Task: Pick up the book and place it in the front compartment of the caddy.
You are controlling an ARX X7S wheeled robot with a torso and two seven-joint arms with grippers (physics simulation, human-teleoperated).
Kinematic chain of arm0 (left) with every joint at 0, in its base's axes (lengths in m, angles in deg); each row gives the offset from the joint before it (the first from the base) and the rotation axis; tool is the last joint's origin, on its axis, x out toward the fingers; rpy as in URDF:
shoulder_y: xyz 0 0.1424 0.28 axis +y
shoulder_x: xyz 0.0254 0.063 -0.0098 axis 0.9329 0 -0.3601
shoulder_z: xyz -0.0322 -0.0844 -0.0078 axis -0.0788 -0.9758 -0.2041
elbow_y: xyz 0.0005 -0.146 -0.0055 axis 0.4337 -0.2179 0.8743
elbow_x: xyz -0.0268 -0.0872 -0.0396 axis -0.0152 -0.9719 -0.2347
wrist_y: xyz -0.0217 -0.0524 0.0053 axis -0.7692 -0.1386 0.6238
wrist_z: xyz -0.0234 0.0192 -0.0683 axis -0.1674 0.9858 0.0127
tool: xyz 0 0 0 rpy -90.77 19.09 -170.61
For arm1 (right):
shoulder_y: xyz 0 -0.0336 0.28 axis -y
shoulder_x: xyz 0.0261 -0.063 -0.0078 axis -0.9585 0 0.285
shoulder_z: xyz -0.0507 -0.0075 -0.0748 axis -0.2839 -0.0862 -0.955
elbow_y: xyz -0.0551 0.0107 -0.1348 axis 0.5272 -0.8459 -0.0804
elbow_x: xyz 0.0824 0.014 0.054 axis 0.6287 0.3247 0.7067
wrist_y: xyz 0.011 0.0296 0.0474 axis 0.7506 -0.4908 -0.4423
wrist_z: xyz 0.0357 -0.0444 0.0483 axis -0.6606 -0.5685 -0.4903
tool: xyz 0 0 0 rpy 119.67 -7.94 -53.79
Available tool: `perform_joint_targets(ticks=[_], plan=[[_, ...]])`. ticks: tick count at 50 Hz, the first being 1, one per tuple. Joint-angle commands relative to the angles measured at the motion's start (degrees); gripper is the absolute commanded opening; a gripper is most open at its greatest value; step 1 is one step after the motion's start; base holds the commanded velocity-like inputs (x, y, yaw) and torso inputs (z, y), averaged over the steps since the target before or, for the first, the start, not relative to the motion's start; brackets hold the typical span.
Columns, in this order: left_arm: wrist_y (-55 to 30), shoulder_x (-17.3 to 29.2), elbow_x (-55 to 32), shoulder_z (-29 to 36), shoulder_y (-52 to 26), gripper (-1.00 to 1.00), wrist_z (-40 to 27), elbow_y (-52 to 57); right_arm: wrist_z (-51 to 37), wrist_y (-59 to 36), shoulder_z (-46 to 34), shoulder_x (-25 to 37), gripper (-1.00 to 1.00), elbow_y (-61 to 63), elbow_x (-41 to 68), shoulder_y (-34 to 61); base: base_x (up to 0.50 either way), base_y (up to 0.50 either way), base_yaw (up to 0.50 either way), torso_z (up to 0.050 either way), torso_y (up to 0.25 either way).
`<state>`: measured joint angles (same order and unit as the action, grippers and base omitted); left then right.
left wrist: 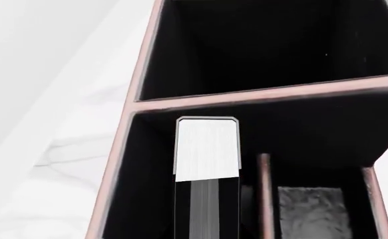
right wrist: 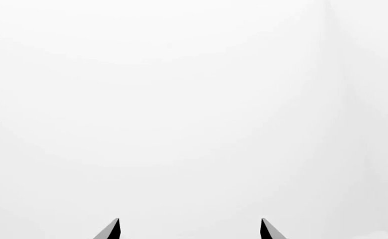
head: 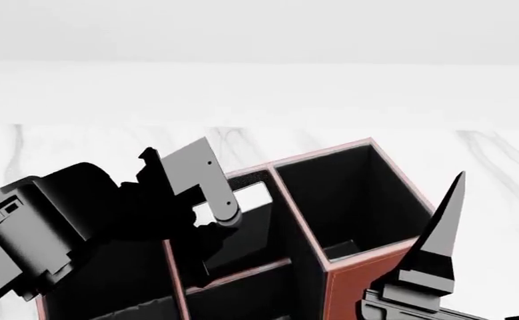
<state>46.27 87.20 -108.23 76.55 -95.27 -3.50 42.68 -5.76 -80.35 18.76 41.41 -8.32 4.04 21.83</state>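
The reddish-brown caddy [head: 368, 285] with black lining stands in front of me, and its pale rim [left wrist: 267, 94] crosses the left wrist view. The black book [left wrist: 205, 149], white page edges showing, stands upright between my left gripper's jaws [left wrist: 207, 221]. It reaches down into a caddy compartment next to the large one. In the head view my left gripper [head: 213, 230] hangs over the caddy's left part, with a patch of the book's white edge [head: 252, 195] beside it. My right gripper [right wrist: 190, 230] is open and empty, and it points upward right of the caddy [head: 439, 257].
The caddy stands on a white marble table [head: 81, 143]. A narrow divider [left wrist: 265, 199] separates smaller compartments beside the book. The right wrist view shows only my right gripper's black fingertips against a blank white background.
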Motion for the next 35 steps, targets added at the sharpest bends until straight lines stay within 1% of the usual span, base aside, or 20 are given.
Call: perform_joint_targets(ticks=[1, 10, 14, 25, 26, 35], plan=[[4.8, -4.5, 1.6, -2.4, -0.1, -1.0, 3.1, -6.8, 3.1, 0.5, -1.3, -0.7, 1.0, -1.6, -3.7, 0.4, 0.0, 0.0, 0.0, 0.0, 0.0], [7.7, -6.5, 2.2, -2.2, 0.1, -1.0, 4.4, -11.9, 3.4, 0.8, -1.5, -0.8, 1.0, -2.3, -3.8, 0.3, 0.0, 0.0, 0.0, 0.001, 0.001], [10.4, -8.0, 2.6, -2.2, 0.3, -1.0, 5.5, -16.1, 3.6, 0.9, -1.8, -1.1, 1.0, -2.6, -4.0, 0.4, 0.0, 0.0, 0.0, 0.0, 0.0], [14.0, -9.6, 2.4, -1.7, 0.3, -1.0, 7.0, -21.4, 3.6, 0.6, -2.3, -1.3, 1.0, -3.0, -4.3, 0.4, 0.0, 0.0, 0.0, 0.0, 0.002], [15.1, -9.8, 2.2, -1.5, 0.5, -1.0, 6.7, -22.2, 3.5, 0.6, -2.3, -1.3, 1.0, -3.0, -4.4, 0.4, 0.0, 0.0, 0.0, 0.0, 0.0], [16.7, -9.8, -2.9, 3.7, 0.8, -1.0, 6.4, -23.3, 3.9, 1.0, -2.7, -1.6, 1.0, -3.8, -4.7, 0.3, 0.0, 0.0, 0.0, 0.0, 0.001]])
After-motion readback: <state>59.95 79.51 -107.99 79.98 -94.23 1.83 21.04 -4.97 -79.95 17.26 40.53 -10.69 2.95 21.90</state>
